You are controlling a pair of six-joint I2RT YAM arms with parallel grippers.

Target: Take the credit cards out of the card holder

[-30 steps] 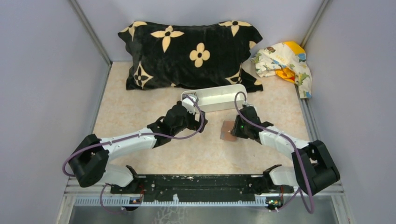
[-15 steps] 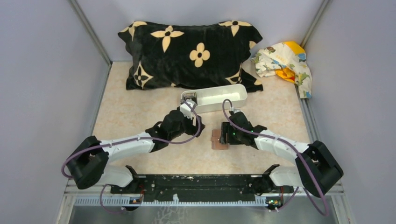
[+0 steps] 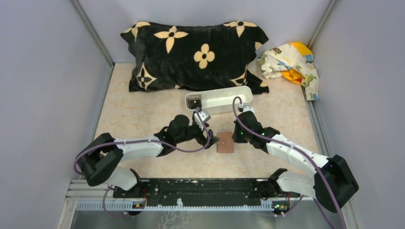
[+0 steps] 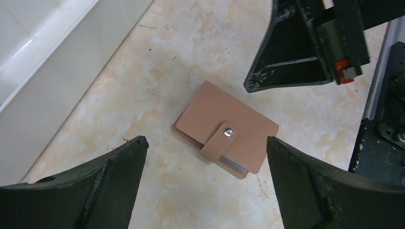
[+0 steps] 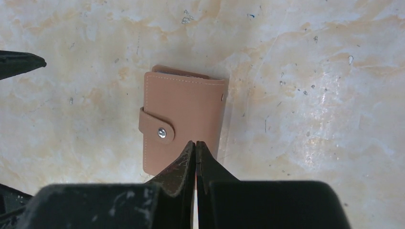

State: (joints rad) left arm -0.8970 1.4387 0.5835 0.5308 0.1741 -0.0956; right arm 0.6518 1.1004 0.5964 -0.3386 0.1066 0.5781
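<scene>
Card holder (image 3: 225, 142) brown side up, btwn L pincer (image 3: 211, 136) & R pincer (image 3: 237, 135).

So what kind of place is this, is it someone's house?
Probably not. It looks like a robot test booth: plain grey walls close it in, the left arm and right arm are bolted to a rail, and a pillow and card holder lie there like props.

Both the left arm (image 3: 136, 147) and the right arm (image 3: 291, 151) are built of 2 white link shells joined by bulky black joint housings. A purple cable (image 3: 79, 160) is looped along each. A green light (image 3: 242, 134) is lit at the right wrist. The left hand (image 4: 205, 142) is fitted with matte black, wedge-shaped fingers (image 4: 110, 181), flecked with pale scuffs. A small red part (image 4: 345, 71) is carried on the right hand (image 5: 196, 144).
</scene>
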